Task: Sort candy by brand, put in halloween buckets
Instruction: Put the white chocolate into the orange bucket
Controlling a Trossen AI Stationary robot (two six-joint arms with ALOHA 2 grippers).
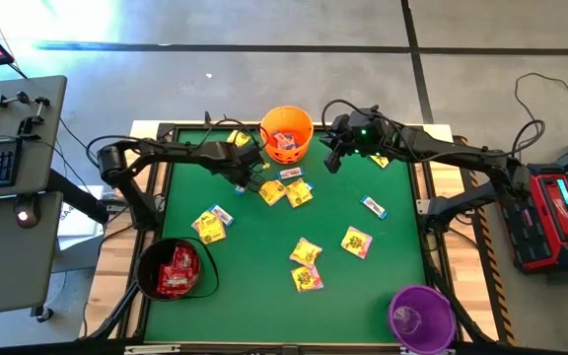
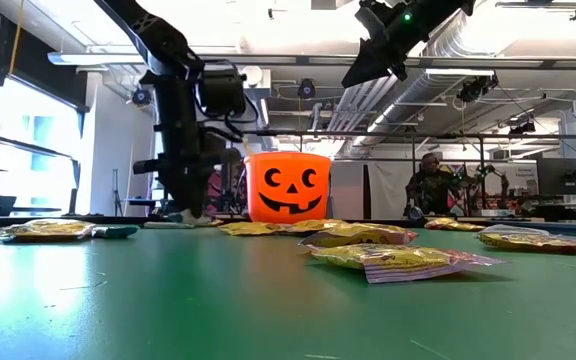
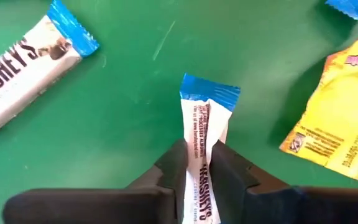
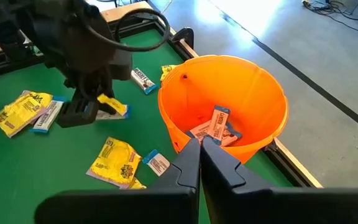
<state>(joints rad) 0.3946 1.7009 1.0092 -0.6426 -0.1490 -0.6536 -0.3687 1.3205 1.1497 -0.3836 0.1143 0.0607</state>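
Looking from above, we see the left gripper (image 1: 244, 180) low over the green table (image 1: 264, 266), just beside the orange bucket (image 1: 287, 133). In the left wrist view its two dark fingers (image 3: 174, 165) are pressed on both sides of a white candy with blue ends (image 3: 202, 146), so this claw is grasping the packet, which lies flat on the table. Another white packet (image 3: 23, 68) and a yellow one (image 3: 340, 118) lie near it.

We find the right gripper (image 4: 200, 155) raised in the air beside the orange bucket, with its fingers clenched together and holding nothing. Inside this bucket we see some white packets (image 4: 216, 127).

The black bucket (image 1: 173, 268) stands at the near left edge and has red candy (image 1: 178, 268) in it. The purple bucket (image 1: 421, 318) stands at the near right corner. More yellow packets (image 1: 307, 264) are scattered on the middle of the table.
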